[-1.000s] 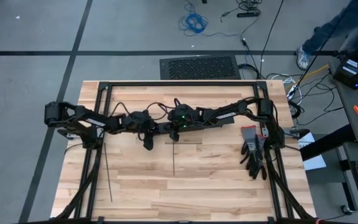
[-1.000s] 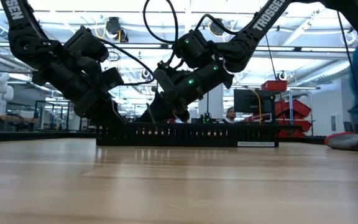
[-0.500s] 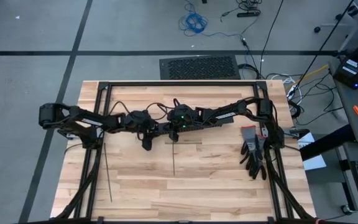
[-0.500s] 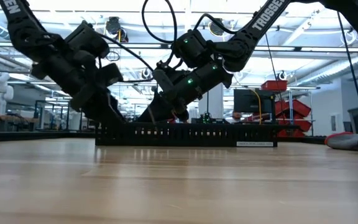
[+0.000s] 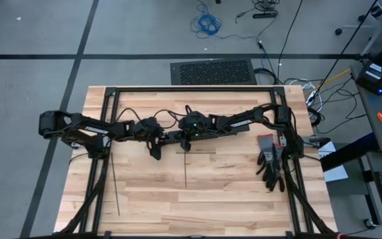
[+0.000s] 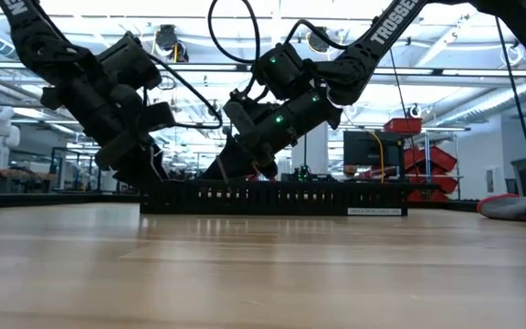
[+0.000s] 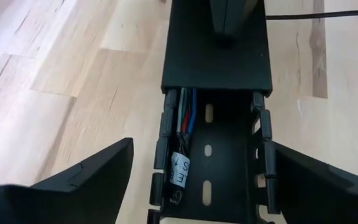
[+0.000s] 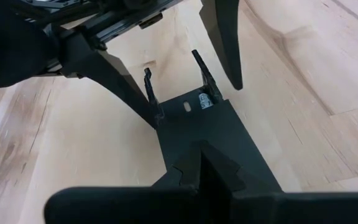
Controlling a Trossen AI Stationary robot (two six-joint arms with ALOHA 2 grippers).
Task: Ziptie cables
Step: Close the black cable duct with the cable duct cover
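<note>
Left fingers (image 7: 86,180) spread beside slotted black duct (image 7: 219,168), thin cables (image 7: 182,121) inside

Front half of table (image 5: 197,199) lies bare — only zipties (image 5: 185,169) and gloves (image 5: 270,166).

Grey floor (image 5: 32,79) crossed by dark lines, a black mat (image 5: 213,72) behind the bench, a blue cable coil (image 5: 207,25), bright ceiling lights (image 6: 89,7) overhead

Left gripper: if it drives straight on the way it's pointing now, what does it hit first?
Probably the slotted duct: the open left gripper straddles it, cables lying inside. Beyond, the duct's cover, under the shut right gripper. Depth is unclear.
</note>
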